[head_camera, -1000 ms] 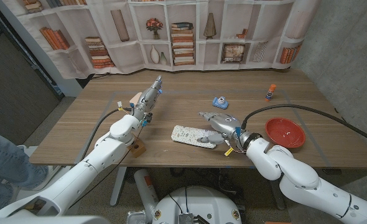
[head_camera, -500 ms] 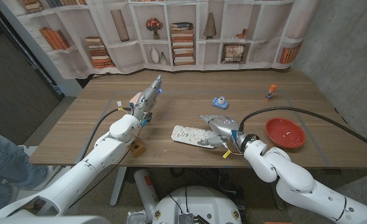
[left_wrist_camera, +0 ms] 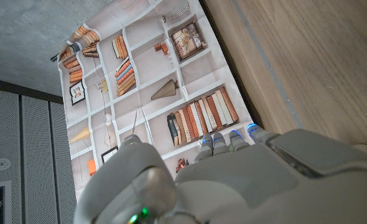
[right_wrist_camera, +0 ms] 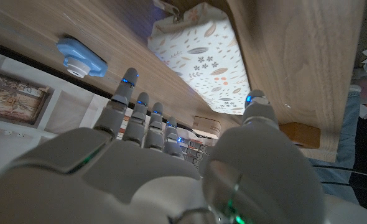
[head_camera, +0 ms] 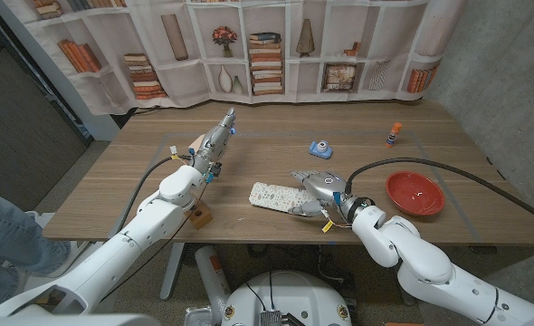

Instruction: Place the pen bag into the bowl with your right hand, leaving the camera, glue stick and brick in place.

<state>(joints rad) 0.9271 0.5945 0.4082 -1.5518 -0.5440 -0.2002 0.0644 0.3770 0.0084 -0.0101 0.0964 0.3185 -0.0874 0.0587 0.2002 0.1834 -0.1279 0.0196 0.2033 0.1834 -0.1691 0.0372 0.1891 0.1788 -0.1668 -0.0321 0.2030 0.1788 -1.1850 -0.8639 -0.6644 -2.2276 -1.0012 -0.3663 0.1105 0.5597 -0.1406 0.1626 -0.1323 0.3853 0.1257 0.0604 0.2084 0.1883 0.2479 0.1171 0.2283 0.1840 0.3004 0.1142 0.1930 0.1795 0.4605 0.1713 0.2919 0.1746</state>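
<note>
Nearest the table's front edge, a small tan wooden brick [head_camera: 200,215] sits beside the left forearm. Just beyond it, the white flat fabric pen bag with a leaf print [head_camera: 276,196] lies on the wooden table [head_camera: 140,172], near the front and about mid-width. The right hand [head_camera: 314,192] is at the bag's right end, fingers spread over the table and thumb apart; the right wrist view shows the bag [right_wrist_camera: 203,56] lying past the fingertips with nothing gripped, though the head view cannot settle whether the hand touches it. To the right, the round red bowl [head_camera: 414,193] stands well apart from the bag, with the right forearm and its black cable between them. Further back, the left hand [head_camera: 214,143] is raised over the table with its fingers straight and together, holding nothing. A small blue toy camera [head_camera: 319,148] sits behind the right hand, and an orange-capped glue stick [head_camera: 393,135] stands far right, behind the bowl.
</note>
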